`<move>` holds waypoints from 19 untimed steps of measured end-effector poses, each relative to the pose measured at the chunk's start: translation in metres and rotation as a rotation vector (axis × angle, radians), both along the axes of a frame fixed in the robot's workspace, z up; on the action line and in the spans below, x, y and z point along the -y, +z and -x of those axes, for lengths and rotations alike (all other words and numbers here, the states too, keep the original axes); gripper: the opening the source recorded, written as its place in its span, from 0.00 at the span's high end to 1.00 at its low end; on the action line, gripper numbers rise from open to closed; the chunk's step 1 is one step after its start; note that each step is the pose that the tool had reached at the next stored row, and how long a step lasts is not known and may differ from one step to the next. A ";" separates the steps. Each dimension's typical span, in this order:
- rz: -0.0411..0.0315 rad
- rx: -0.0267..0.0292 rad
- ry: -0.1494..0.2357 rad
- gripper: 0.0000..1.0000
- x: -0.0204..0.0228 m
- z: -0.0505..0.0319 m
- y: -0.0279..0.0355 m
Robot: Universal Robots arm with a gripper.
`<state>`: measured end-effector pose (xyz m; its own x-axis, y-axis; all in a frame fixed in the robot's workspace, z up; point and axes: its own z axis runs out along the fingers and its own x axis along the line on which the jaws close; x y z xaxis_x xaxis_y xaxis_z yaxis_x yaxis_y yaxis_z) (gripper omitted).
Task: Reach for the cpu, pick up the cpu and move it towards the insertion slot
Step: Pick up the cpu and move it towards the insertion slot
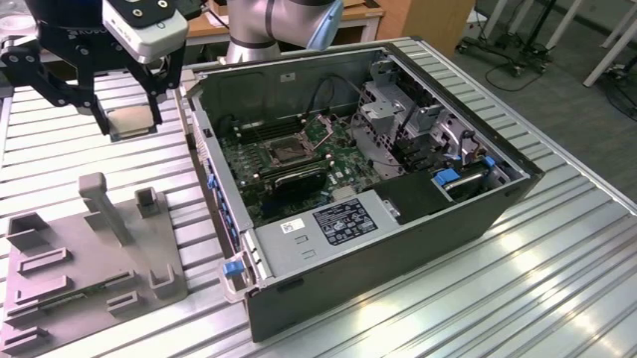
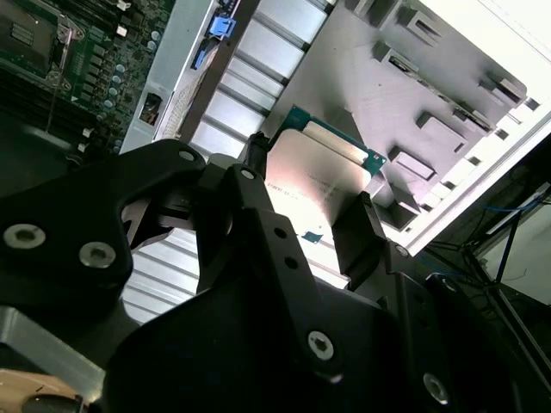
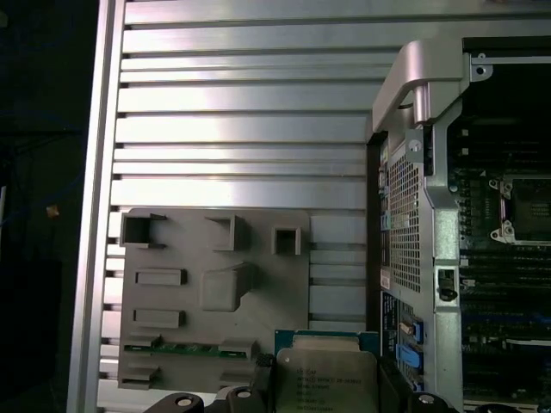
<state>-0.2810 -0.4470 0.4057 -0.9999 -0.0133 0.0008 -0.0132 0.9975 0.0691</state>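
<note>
In the exterior view my gripper (image 1: 130,123) hangs above the ribbed table on the exterior view's left, beside the open computer case (image 1: 398,246). It is shut on the cpu (image 1: 128,121), a pale square chip held edgewise between the two black fingers. Both wrist views show the cpu (image 2: 318,176) (image 3: 325,374) clamped in the gripper (image 2: 310,194) (image 3: 327,387), its silvery face and green rim visible. The insertion slot (image 1: 283,153) (image 3: 525,206) is a metal-framed socket with a dark centre on the motherboard inside the case, off to the exterior view's right of the gripper.
A grey plastic tray (image 1: 60,298) (image 3: 284,301) with recesses and upright posts lies on the table under and in front of the gripper. The case wall (image 1: 204,149) stands between gripper and motherboard. A drive cage (image 1: 398,119) and cables fill the case's far side.
</note>
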 end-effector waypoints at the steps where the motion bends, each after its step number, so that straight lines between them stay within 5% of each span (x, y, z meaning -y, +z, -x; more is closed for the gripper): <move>1: -0.0001 0.0001 0.000 0.45 0.0000 -0.0003 0.0000; 19: 0.0000 0.0000 0.000 0.45 0.0000 -0.0048 0.0000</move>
<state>-0.2763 -0.4470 0.4057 -0.9999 -0.0132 0.0008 -0.0131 0.9975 0.0691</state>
